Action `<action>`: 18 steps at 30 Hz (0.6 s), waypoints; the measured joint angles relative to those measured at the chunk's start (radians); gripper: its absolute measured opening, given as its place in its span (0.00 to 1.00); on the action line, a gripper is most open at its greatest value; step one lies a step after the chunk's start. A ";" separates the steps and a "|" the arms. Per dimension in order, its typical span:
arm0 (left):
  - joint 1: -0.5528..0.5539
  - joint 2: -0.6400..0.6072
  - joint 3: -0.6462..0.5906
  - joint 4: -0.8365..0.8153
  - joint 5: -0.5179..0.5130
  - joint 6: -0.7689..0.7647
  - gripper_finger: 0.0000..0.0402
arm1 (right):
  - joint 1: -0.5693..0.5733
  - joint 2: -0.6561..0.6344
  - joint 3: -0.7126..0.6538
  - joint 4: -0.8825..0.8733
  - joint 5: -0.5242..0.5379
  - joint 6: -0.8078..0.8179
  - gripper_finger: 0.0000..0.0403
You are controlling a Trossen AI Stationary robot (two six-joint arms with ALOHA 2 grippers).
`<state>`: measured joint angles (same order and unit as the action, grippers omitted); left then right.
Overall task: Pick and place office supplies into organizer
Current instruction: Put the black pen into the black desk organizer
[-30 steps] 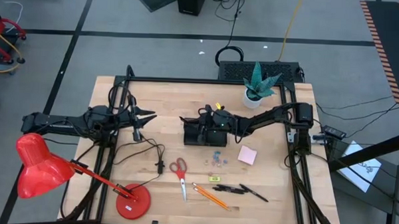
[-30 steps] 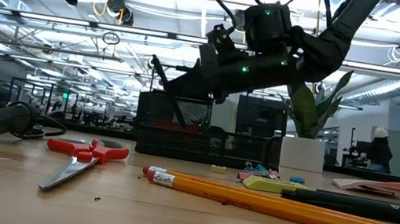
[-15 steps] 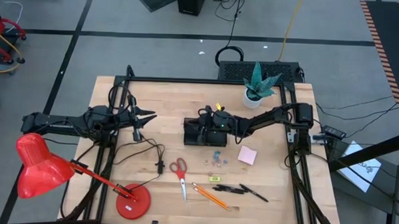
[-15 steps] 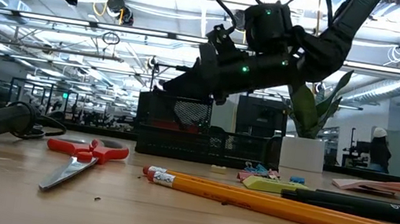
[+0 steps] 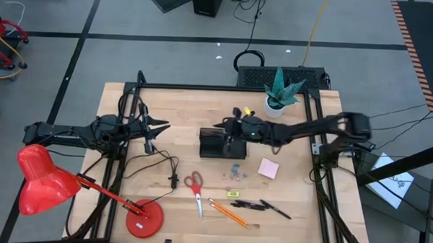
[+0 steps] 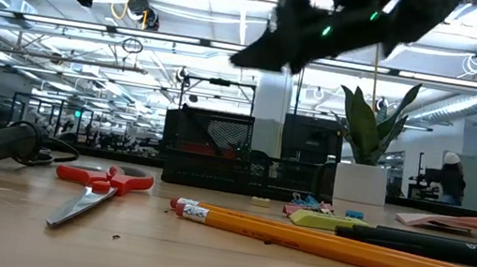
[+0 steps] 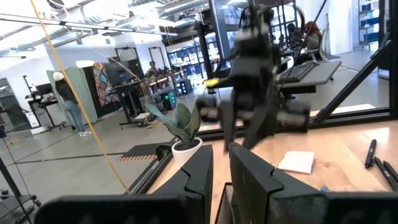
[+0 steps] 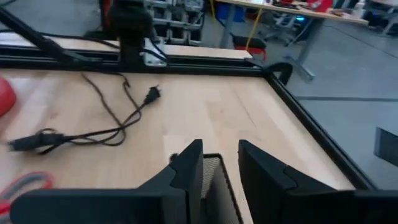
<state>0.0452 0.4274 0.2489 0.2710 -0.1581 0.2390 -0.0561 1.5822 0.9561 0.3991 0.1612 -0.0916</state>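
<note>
The right gripper is held above the organizer at mid-table, fingers slightly apart, nothing gripped. The left gripper is parked at the table's left, fingers nearly together, empty. Scissors, pencils, pens and sticky-note pad are observed lying on the table, outside the organizer.

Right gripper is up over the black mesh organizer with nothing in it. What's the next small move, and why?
Probably swing the right gripper toward the front of the table, to the black pens beside the orange pencils. Its fingers stand apart and empty above the black mesh organizer, and the loose supplies lie there.
</note>
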 joint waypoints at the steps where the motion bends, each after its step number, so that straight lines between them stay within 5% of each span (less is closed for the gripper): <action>1: 0.000 0.000 0.000 0.000 0.000 0.000 0.16 | 0.012 -0.042 0.000 -0.043 0.000 0.004 0.24; 8: 0.000 0.000 0.000 0.000 0.000 0.000 0.16 | 0.155 -0.248 0.000 -0.445 0.128 0.083 0.20; 18: 0.000 0.000 0.000 0.001 0.000 0.000 0.16 | 0.364 -0.310 0.000 -0.751 0.155 0.226 0.02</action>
<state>0.0452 0.4274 0.2489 0.2722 -0.1581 0.2394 0.3080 1.2724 0.9565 -0.3520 0.3164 0.1345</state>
